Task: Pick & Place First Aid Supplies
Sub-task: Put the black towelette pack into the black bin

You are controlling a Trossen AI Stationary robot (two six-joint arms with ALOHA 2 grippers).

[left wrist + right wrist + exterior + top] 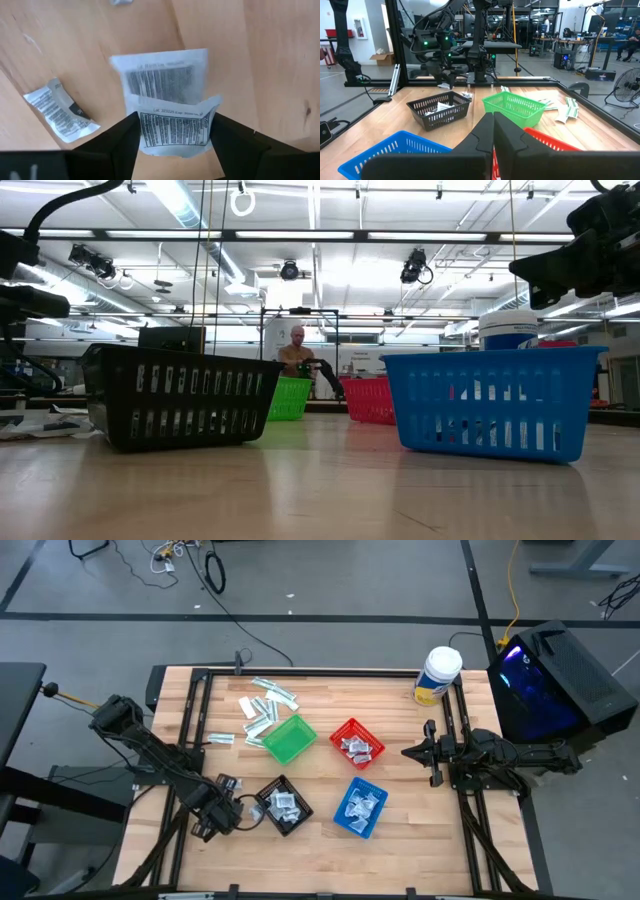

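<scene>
Sachet (172, 127) between left gripper (172, 150) fingers, wrist view only.

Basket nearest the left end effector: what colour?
Black, clearest in the high view.

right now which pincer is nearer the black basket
Left. The left pincer sits right beside the black basket, open around a packet. The right pincer waits across the table, beyond the red basket.
</scene>
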